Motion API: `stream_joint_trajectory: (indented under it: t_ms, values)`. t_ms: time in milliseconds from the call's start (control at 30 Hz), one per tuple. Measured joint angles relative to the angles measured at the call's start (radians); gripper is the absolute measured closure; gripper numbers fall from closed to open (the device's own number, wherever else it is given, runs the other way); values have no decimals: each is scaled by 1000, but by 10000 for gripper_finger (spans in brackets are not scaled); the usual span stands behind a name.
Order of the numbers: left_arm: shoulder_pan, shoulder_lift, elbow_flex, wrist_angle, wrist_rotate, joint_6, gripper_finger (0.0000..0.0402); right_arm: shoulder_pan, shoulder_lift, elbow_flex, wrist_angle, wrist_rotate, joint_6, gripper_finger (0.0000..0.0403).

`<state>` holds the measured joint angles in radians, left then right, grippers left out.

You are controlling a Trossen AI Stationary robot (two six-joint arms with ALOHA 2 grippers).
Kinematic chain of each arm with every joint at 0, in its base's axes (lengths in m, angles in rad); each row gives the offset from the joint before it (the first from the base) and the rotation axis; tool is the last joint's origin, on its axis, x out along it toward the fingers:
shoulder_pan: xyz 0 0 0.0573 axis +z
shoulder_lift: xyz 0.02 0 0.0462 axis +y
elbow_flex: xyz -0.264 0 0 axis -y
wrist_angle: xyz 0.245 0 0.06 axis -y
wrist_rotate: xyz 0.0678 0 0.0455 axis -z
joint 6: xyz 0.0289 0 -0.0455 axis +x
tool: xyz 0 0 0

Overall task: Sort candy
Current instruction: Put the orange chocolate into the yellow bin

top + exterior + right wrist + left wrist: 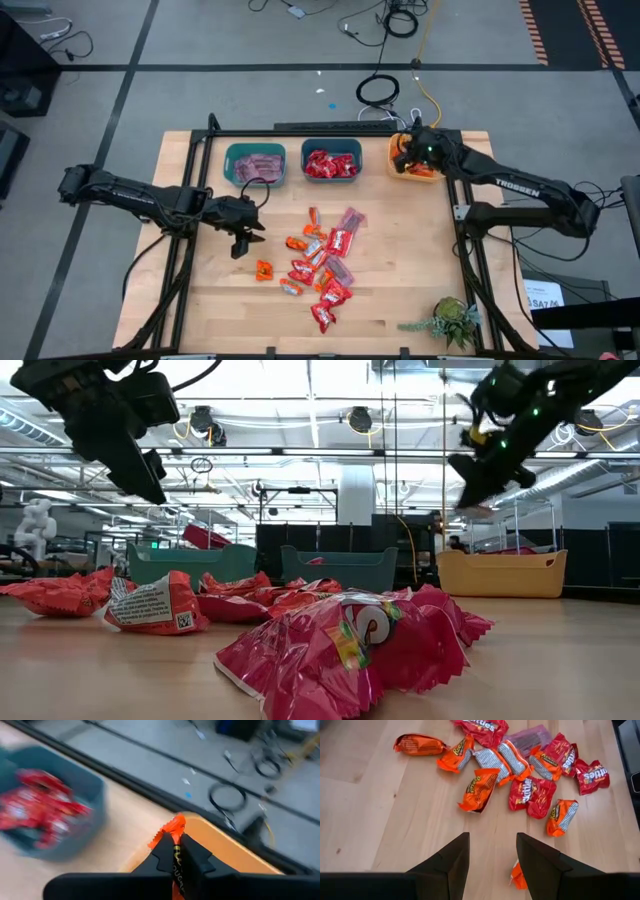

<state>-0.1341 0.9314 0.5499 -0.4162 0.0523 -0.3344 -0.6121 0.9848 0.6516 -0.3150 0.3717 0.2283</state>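
An orange candy (pixel 173 831) is pinched between the tight-shut fingers of the right gripper (pixel 176 851), which hangs over the yellow bin (pixel 412 160) at the back right of the table (pixel 200 300). The candy should be let go only when it is right above the inside of that bin, not over its rim, so it does not slide out. A slow, low drop is judged best.

The left gripper (pixel 492 852) is held above the wood with its fingers spread and nothing between them. A small orange candy (pixel 519 876) lies just under it. The fingers should be brought down on both sides of that one piece and closed gently, so the piece is not pushed away.

The rest of the candy pile (pixel 322 262) is spread over the middle of the table. Red ones are already in the middle teal bin (pixel 331 163), and pinkish ones in the left teal bin (pixel 255 164). Orange pieces should be kept for the yellow bin
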Motion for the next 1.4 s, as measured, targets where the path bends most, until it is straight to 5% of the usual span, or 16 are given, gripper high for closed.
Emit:
stream_joint_trajectory:
  t_ms: [467,867,1400]
  values:
    - [0,0,0,18,3,0,230,-197,52,-3,-123,-4,76,333]
    - [0,0,0,18,3,1,230,-212,36,-3,-138,-60,109,246]
    - [0,0,0,17,3,1,230,-211,-78,-3,-132,-64,108,239]
